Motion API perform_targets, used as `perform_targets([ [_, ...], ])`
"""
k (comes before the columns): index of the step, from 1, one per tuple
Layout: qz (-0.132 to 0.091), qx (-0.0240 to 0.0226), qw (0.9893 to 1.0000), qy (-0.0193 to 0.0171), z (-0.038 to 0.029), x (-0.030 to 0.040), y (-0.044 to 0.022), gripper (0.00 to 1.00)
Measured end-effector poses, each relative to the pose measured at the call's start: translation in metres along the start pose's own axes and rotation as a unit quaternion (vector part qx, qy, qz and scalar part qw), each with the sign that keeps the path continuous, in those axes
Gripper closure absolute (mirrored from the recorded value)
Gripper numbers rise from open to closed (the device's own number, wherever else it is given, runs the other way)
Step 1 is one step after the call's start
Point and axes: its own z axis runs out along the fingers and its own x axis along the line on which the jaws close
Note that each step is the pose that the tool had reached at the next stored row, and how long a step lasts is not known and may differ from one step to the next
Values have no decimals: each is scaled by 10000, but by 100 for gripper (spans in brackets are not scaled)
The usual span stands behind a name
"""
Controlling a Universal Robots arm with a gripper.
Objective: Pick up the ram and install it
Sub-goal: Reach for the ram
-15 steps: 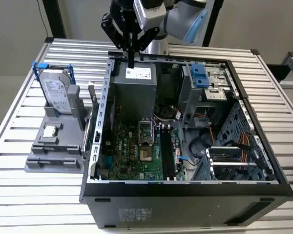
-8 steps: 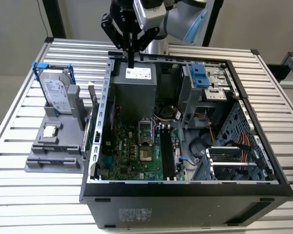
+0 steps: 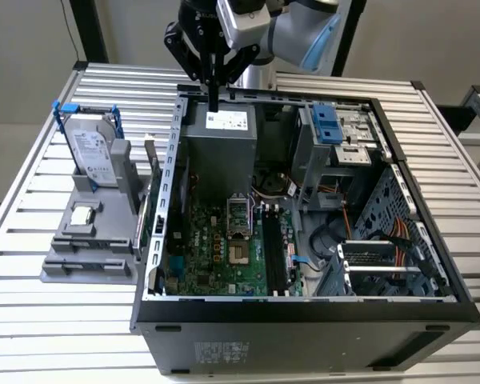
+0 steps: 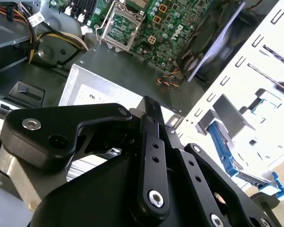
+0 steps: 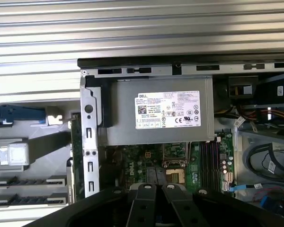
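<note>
The robot arm's black gripper (image 3: 214,101) hung at the upper centre of the exterior view, just above the grey power supply (image 3: 220,144) at the back of the open computer case (image 3: 304,324). Its fingers (image 4: 150,109) were drawn together, tips pointing down, and nothing could be seen between them in the exterior view or the second wrist view.

The ram's place was at the exterior view's left, in the long low slots at the front of the grey holder (image 3: 80,260). It was well apart from the gripper. In the first wrist view an expansion card appeared as a thin greenish strip (image 5: 75,142) running alongside the case's outer wall.

On the same holder the silver hard drive (image 3: 90,148) with blue rails stood upright, with the small square processor chip (image 3: 82,214) lying flat in front of it.

Inside the case the green motherboard (image 3: 212,248) lay exposed, its long black slots (image 3: 274,252) to the right of the processor socket. Case and holder both rested on a slatted metal table (image 3: 56,328).
</note>
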Motion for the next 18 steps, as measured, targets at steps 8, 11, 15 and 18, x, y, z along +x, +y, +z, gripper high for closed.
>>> perform_targets([
  [8,0,0,10000,0,-1,44,-3,100],
  [11,0,0,10000,0,-1,70,-5,100],
  [15,0,0,10000,0,-2,112,-9,100],
  [18,1,0,10000,0,-3,147,-14,100],
])
